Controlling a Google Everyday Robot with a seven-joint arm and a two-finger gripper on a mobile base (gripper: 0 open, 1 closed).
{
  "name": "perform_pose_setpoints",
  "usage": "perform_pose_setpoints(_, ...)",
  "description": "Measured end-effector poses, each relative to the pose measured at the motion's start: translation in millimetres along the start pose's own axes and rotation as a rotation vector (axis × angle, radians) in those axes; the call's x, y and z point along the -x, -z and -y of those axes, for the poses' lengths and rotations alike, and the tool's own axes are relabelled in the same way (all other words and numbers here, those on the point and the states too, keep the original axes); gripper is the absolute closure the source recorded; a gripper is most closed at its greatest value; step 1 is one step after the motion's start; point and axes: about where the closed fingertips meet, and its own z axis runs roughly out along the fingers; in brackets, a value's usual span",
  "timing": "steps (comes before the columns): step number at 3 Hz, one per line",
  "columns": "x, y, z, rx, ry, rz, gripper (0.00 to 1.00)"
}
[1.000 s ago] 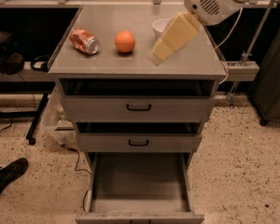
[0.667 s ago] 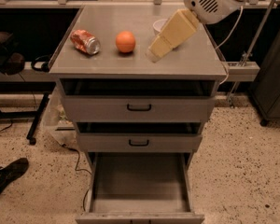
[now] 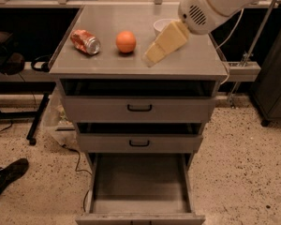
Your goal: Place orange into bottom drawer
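The orange (image 3: 126,41) sits on the grey cabinet top (image 3: 103,65), left of centre. The bottom drawer (image 3: 140,179) is pulled out and its flat grey floor is bare. My gripper (image 3: 152,56) hangs from the white arm (image 3: 215,3) at the upper right. It points down and to the left, with its cream tip well above the cabinet top, a short way right of the orange and not touching it. It holds nothing.
An orange-red soda can (image 3: 85,41) lies on its side left of the orange. A white bowl (image 3: 161,25) stands behind the gripper, partly hidden. Two upper drawers with black handles (image 3: 139,108) are slightly ajar. A shoe (image 3: 9,175) is on the floor at the left.
My gripper has moved a little to the left, closer to the orange. The orange, can and drawers have not moved.
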Motion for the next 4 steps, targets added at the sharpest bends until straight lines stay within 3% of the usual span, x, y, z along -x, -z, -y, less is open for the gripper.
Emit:
perform_pose_setpoints(1,-4,-57,12,0.014,-0.035,0.017,0.0)
perform_pose_setpoints(2,0,-105,30,-0.011,-0.056,0.069,0.0)
perform_pose_setpoints(4,17,-175,80,-0.102,-0.131,0.171,0.0)
